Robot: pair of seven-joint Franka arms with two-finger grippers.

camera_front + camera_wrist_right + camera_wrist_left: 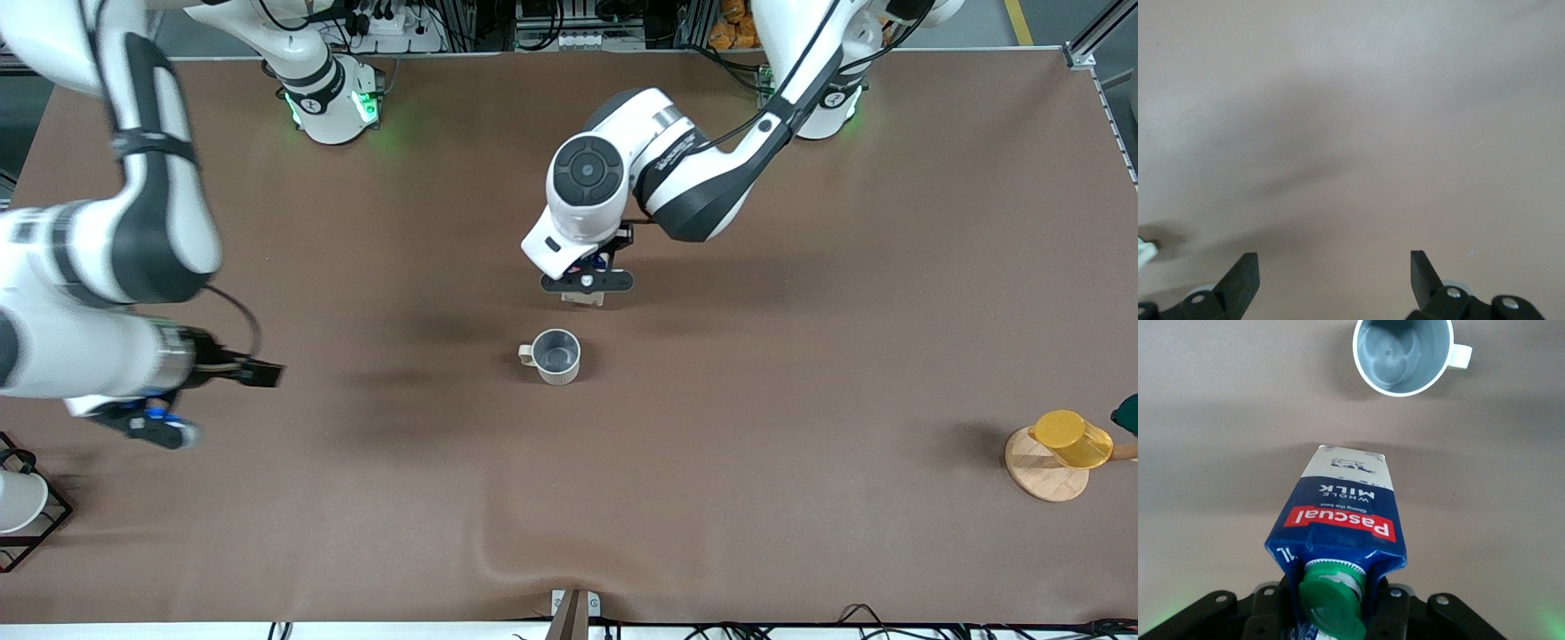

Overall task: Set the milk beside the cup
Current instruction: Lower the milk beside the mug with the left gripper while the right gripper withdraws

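Brown tabletop: milk carton held beside the cup, farther from the front camera.

The milk (1341, 513) is gripped near its green-capped gable by the left gripper (588, 283), fingers closed on the carton, its base at or just above the table (800, 400) near the cup (553, 356). Light, crushable card is judged; the stiffer folded top suits holding. The right gripper (1335, 273) is spread wide, empty, moving well apart from the cup.

yellow cup (1071, 438) lying tilted on a round wooden base (1046, 465), left arm's end of the brown table (800, 498), well away from any fingers. white cup (20, 500) in a black wire rack (36, 524) at right arm's end.
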